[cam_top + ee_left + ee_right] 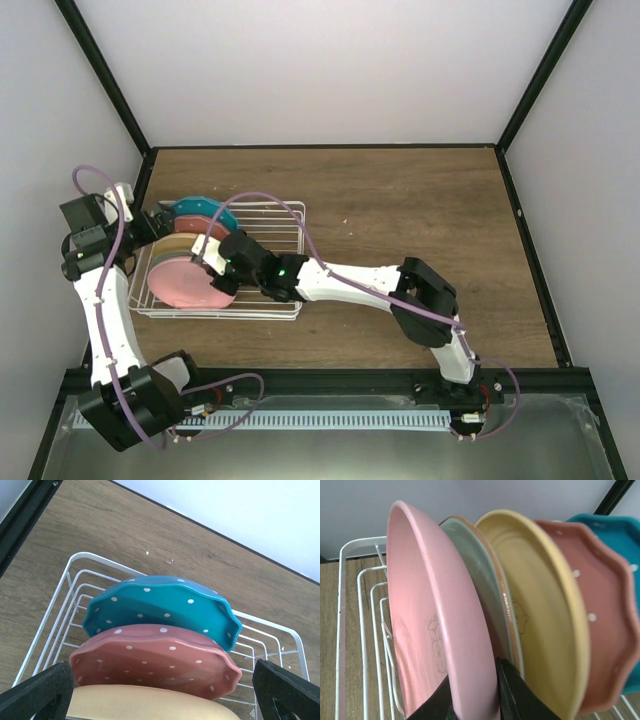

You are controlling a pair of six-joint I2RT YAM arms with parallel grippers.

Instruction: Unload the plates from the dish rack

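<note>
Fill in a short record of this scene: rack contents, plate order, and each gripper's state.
Rack contents: five plates standing in the dish rack
Order, near to far: pink plate, mint green plate, yellow plate, dotted salmon plate, dotted teal plate
Right gripper: fingers shut on the pink plate's rim
Left gripper: open, over the dotted plates

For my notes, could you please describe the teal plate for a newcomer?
Find the white dish rack at the table's left. The teal plate stands at its far end, the only blue one, dotted like the salmon plate beside it.
</note>
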